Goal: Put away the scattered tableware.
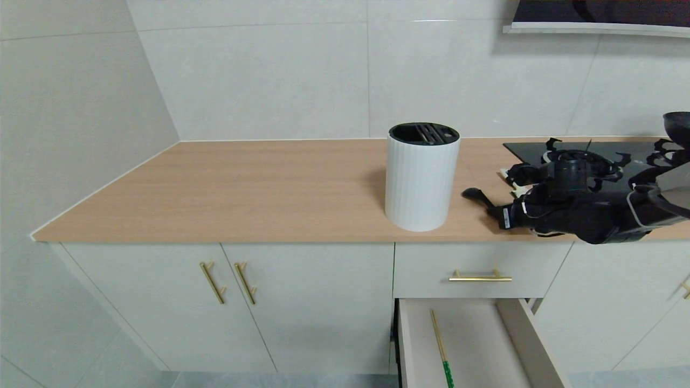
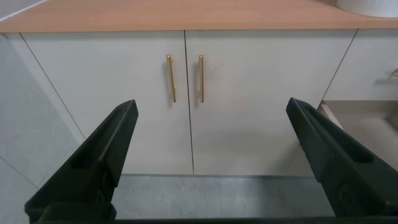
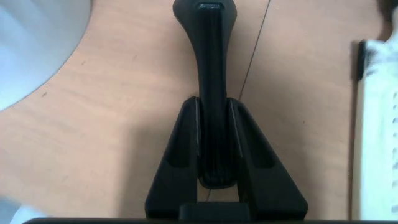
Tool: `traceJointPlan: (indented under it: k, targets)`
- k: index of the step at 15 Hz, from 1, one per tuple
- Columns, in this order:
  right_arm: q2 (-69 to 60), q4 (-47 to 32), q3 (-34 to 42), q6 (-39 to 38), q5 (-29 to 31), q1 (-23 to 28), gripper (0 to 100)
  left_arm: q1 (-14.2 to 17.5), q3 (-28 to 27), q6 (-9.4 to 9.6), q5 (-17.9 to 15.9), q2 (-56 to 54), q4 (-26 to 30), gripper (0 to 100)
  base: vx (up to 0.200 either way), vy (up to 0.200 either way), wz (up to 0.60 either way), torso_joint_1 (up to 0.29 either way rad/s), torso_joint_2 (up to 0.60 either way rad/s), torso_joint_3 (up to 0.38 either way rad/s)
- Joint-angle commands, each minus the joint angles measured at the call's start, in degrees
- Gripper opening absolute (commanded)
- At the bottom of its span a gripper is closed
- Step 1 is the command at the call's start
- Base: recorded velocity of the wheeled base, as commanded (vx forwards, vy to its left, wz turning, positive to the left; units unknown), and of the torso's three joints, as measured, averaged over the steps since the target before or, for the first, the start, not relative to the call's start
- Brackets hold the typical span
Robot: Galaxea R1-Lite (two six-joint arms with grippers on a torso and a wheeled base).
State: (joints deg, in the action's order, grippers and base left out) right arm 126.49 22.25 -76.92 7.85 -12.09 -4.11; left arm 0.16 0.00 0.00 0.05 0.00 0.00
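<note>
Right gripper [image 3: 213,109] clamps smooth black handle [image 3: 208,43] beside ribbed white cylinder [image 1: 421,183]

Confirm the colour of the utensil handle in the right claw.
Black handle; right wrist view shows it best.

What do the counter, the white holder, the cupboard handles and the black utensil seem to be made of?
Counter: wood or wood-look laminate, matte; grain streaks show.
White holder: likely plastic, matte, ribbed.
Cupboard handles: metal, brass-coloured, glinting.
Black utensil, in the right gripper: probably plastic, smooth, faint sheen.
</note>
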Motion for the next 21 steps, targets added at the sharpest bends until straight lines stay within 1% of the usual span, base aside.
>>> traceJointPlan:
  k: [1,2,5,7,9,10,11,14,16,18,20,21]
  targets:
    - [-2.74,-4.05,-0.33,-0.73,0.76,-0.99,0,0.02,0.0,0.0,0.04,0.09,0.0,100,0.0,0.0,0.0,0.0,0.0,0.0]
    - [-4.32,-7.39,-0.68,-2.58,1.63,-1.87,0,0.02,0.0,0.0,0.04,0.0,0.0,100,0.0,0.0,0.0,0.0,0.0,0.0]
    - [-9.77,-21.02,-2.18,-10.84,5.59,-5.91,0,0.02,0.0,0.0,0.04,0.09,0.0,100,0.0,0.0,0.0,0.0,0.0,0.0]
    - [-14.52,-26.73,-1.3,-15.32,5.68,-6.61,0,0.02,0.0,0.0,0.04,0.09,0.0,100,0.0,0.0,0.0,0.0,0.0,0.0]
    - [-20.23,-34.82,-0.51,-20.16,5.76,-8.11,0,0.02,0.0,0.0,0.04,0.09,0.0,100,0.0,0.0,0.0,0.0,0.0,0.0]
    - [-22.16,-37.19,-0.16,-21.65,6.64,-8.72,0,0.02,0.0,0.0,0.04,0.0,0.0,100,0.0,0.0,0.0,0.0,0.0,0.0]
    - [-24.98,-38.77,1.6,-23.06,8.84,-10.31,0,0.02,0.0,0.0,0.04,0.09,0.0,100,0.0,0.0,0.0,0.0,0.0,0.0]
    - [-30.95,-38.6,8.02,-24.29,14.64,-14.17,0,0.02,0.0,0.0,0.04,0.09,0.0,100,0.0,0.0,0.0,0.0,0.0,0.0]
    - [-33.94,-38.6,11.44,-24.29,14.82,-14.88,0,0.02,0.0,0.0,0.04,0.09,0.0,100,0.0,0.0,0.0,0.0,0.0,0.0]
    - [-35.7,-38.6,13.11,-24.37,14.91,-14.88,0,0.02,0.0,0.0,0.04,0.09,0.0,100,0.0,0.0,0.0,0.0,0.0,0.0]
    - [-37.98,-38.16,16.63,-24.37,14.91,-14.96,0,0.02,0.0,0.0,0.04,0.09,0.0,100,0.0,0.0,0.0,0.0,0.0,0.0]
    - [-38.6,-36.75,19.27,-24.29,14.91,-15.32,0,0.02,0.0,0.0,0.04,0.0,0.0,100,0.0,0.0,0.0,0.0,0.0,0.0]
